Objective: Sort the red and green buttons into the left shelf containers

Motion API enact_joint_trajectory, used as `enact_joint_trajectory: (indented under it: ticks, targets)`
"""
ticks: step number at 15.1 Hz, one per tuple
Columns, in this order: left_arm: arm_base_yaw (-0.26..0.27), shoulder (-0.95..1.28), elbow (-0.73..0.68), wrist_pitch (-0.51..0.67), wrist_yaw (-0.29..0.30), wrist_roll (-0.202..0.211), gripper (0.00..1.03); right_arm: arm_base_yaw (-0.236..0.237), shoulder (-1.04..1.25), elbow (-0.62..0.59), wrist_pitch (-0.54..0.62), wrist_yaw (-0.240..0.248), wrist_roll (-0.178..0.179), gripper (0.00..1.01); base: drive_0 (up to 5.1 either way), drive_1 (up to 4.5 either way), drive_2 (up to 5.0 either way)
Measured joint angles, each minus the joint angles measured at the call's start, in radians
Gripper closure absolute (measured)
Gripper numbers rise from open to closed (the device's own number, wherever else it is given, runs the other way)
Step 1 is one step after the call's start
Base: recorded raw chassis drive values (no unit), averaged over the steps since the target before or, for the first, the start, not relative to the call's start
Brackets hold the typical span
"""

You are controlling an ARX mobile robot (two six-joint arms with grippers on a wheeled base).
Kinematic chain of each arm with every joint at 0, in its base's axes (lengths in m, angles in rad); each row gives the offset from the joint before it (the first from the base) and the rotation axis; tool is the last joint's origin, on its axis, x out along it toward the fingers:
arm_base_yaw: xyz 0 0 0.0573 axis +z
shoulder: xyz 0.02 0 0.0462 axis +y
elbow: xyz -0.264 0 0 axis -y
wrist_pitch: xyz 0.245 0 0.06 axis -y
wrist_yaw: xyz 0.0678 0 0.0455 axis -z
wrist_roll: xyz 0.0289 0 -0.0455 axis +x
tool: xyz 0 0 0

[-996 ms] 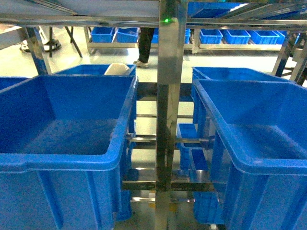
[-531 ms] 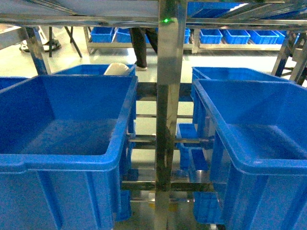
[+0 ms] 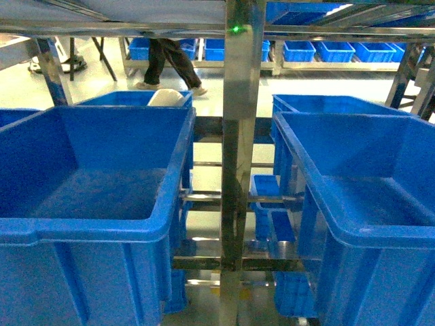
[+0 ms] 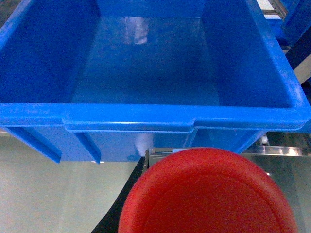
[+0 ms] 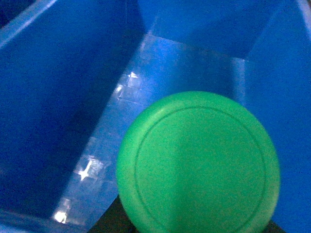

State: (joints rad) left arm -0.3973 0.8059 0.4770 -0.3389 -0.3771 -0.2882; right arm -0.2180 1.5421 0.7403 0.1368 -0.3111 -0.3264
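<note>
The red button's round cap (image 4: 209, 194) fills the bottom of the left wrist view, hanging in the air just short of the front rim of a deep blue container (image 4: 146, 116), whose inside looks bare. My left gripper holds it, with its fingers hidden under the cap. The green button's cap (image 5: 198, 162) fills the lower right wrist view, held by my right gripper above the floor of another deep blue container (image 5: 63, 97). In the head view two such containers (image 3: 102, 227) (image 3: 353, 227) stand either side of a steel post, and neither gripper shows there.
A vertical steel shelf post (image 3: 238, 136) rises between the bins. More blue bins (image 3: 129, 99) (image 3: 333, 104) sit behind them, small blue trays (image 3: 268, 204) lie lower down. A person (image 3: 170, 61) walks across the floor behind the shelf.
The person in the background has walked to the left. The bins and the shelf have not moved.
</note>
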Motion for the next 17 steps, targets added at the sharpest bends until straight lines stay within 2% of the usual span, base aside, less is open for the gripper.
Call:
enact_joint_trajectory:
  ticks: [2, 4, 6, 8, 9, 13, 15, 16, 17]
  targets:
    - [0.0, 0.0, 0.0, 0.0, 0.0, 0.0, 0.77, -0.012, 0.135, 0.128, -0.08, 0.002, -0.011, 0.75, 0.0, 0.0, 0.0]
    - [0.0, 0.0, 0.0, 0.0, 0.0, 0.0, 0.77, -0.01, 0.259, 0.291, -0.211, 0.012, -0.017, 0.75, 0.0, 0.0, 0.0]
    - [0.0, 0.0, 0.0, 0.0, 0.0, 0.0, 0.77, 0.018, 0.383, 0.438, -0.327, 0.021, -0.03, 0.75, 0.0, 0.0, 0.0]
    - [0.0, 0.0, 0.0, 0.0, 0.0, 0.0, 0.77, 0.045, 0.42, 0.478, -0.352, 0.029, -0.05, 0.75, 0.0, 0.0, 0.0]
    - [0.0, 0.0, 0.0, 0.0, 0.0, 0.0, 0.77, 0.056, 0.421, 0.481, -0.356, 0.032, -0.053, 0.7, 0.0, 0.0, 0.0]
    - [0.0, 0.0, 0.0, 0.0, 0.0, 0.0, 0.77, 0.053, 0.411, 0.406, -0.225, 0.071, -0.071, 0.22, 0.0, 0.0, 0.0]
    - [0.0, 0.0, 0.0, 0.0, 0.0, 0.0, 0.77, 0.048, 0.373, 0.343, -0.164, 0.071, -0.072, 0.05, 0.0, 0.0, 0.0]
    - [0.0, 0.0, 0.0, 0.0, 0.0, 0.0, 0.77, 0.048, 0.331, 0.296, -0.112, 0.068, -0.071, 0.01, 0.0, 0.0, 0.0]
    - [0.0, 0.0, 0.0, 0.0, 0.0, 0.0, 0.77, 0.05, 0.274, 0.239, -0.052, 0.067, -0.072, 0.04, 0.0, 0.0, 0.0]
